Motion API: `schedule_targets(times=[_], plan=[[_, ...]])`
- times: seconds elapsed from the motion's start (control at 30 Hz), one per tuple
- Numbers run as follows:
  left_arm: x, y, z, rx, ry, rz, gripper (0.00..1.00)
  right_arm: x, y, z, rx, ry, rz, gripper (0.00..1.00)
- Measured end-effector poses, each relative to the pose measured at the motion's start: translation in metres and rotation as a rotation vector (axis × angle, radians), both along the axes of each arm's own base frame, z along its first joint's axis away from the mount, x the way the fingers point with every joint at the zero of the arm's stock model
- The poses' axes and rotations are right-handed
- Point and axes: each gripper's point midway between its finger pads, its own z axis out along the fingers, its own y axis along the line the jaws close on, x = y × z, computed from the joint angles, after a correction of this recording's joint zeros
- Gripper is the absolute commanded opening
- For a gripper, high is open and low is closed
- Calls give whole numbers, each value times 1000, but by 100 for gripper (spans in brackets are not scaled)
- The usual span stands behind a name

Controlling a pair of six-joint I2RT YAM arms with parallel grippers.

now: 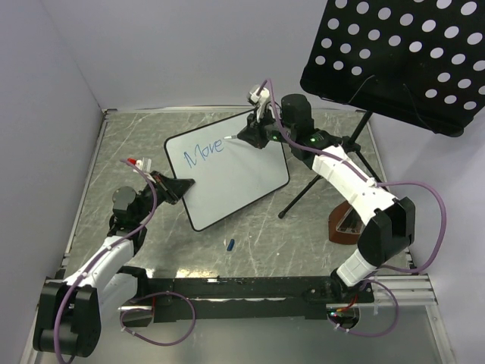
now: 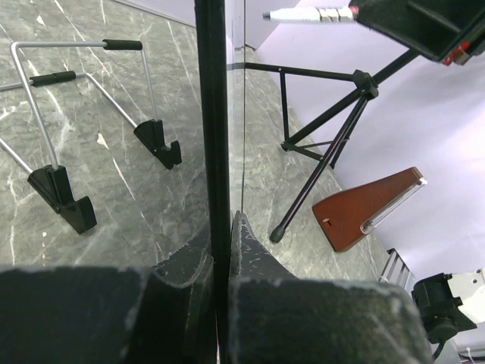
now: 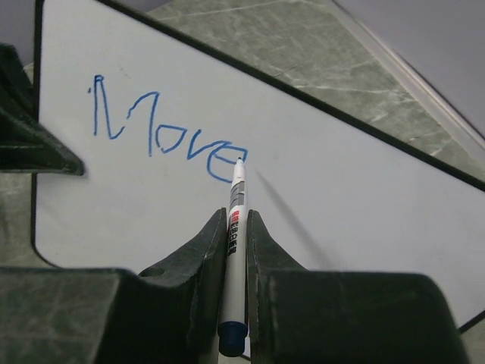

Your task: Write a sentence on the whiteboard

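Whiteboard [image 1: 235,182]: flat, glossy white, thin black rim, rounded corners. It is held up mid-bench [image 1: 318,235], askew above the grey marbled surface. Left end effector [image 1: 180,184] is clamped on its 9 o'clock rim. Right end effector [image 3: 236,224] is closed on a slim white marker [image 3: 238,186], tip at the final "e". Sentence [image 1: 204,152]: blue handwriting, reads only "Move", toward the board's 11 o'clock corner.

Music-stand legs in view; whiteboard [image 2: 212,114] edge-on, face hidden.

Left gripper [image 1: 182,183] and right gripper [image 1: 244,136] clamp tight, arms apparently angled inward.
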Motion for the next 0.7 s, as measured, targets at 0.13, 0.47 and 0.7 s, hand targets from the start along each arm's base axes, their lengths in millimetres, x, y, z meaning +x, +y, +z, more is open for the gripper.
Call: schedule_targets(times=[0.13, 0.47, 0.7], plan=[[2, -1, -2, -1, 6, -3, 1, 10, -5, 0, -2, -15, -59, 0], [2, -1, -2, -1, 7, -4, 1, 28, -17, 1, -7, -23, -190, 0], [2, -1, -2, -1, 7, -5, 1, 35, -21, -2, -14, -27, -228, 0]])
